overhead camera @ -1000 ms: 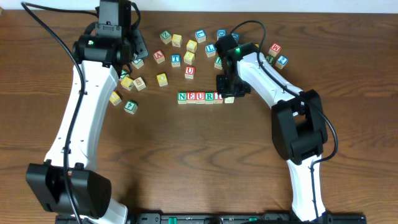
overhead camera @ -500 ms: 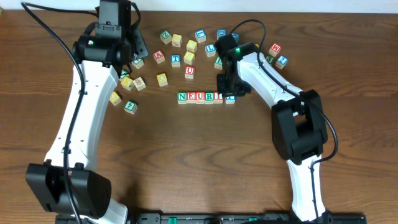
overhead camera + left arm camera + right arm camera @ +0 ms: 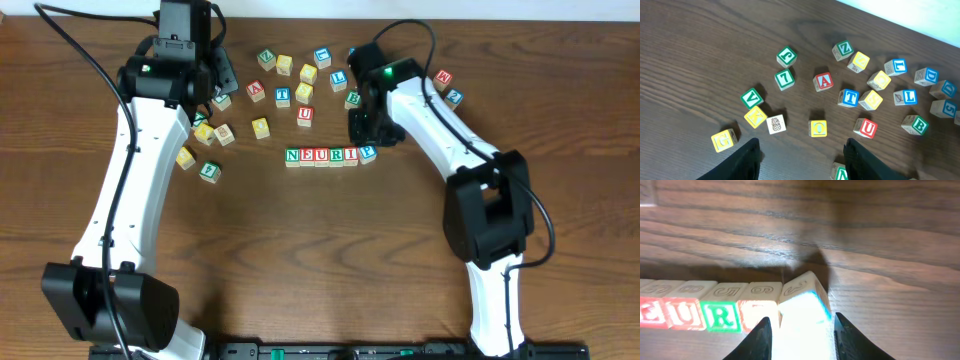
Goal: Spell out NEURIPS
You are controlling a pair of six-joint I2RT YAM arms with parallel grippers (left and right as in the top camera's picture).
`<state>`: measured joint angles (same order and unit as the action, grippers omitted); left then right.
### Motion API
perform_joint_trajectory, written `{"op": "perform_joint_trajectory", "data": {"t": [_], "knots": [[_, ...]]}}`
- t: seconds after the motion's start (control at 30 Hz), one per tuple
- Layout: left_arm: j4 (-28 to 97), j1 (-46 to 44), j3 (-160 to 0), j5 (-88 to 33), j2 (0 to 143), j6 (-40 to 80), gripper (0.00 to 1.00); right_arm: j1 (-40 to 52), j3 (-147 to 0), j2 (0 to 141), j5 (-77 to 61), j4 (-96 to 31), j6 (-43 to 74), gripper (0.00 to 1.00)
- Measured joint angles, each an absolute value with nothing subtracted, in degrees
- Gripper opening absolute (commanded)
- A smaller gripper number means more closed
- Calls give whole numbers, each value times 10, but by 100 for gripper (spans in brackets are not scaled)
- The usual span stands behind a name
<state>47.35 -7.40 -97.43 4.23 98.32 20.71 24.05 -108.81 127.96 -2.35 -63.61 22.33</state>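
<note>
NEURIPS (image 3: 330,155) lies as a row of cubes mid-table, reading N, E, U, R, I, P so far. Right gripper (image 3: 802,320) has risen just above the slightly skewed P cube (image 3: 802,302) at the row's end, jaws spread, not pinching. P looks just placed. The S is still missing and must be picked from the loose cubes (image 3: 283,96) beyond, where the left gripper (image 3: 802,145) hovers, jaws spread and empty. No containers show; everything sits on the table (image 3: 300,260).
</note>
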Motion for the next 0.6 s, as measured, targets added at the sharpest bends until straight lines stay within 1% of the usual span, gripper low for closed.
{"op": "perform_joint_trajectory", "data": {"t": [0.27,0.47,0.53,0.6], "knots": [[474,-74,-974,42,983,207,53,230,-1091,1263,-24,-650,223,35],[474,-74,-974,42,983,207,53,230,-1091,1263,-15,-650,223,38],[474,-74,-974,42,983,207,53,228,-1091,1263,-12,-646,223,40],[474,-74,-974,42,983,207,53,224,-1091,1263,-9,-637,223,40]]}}
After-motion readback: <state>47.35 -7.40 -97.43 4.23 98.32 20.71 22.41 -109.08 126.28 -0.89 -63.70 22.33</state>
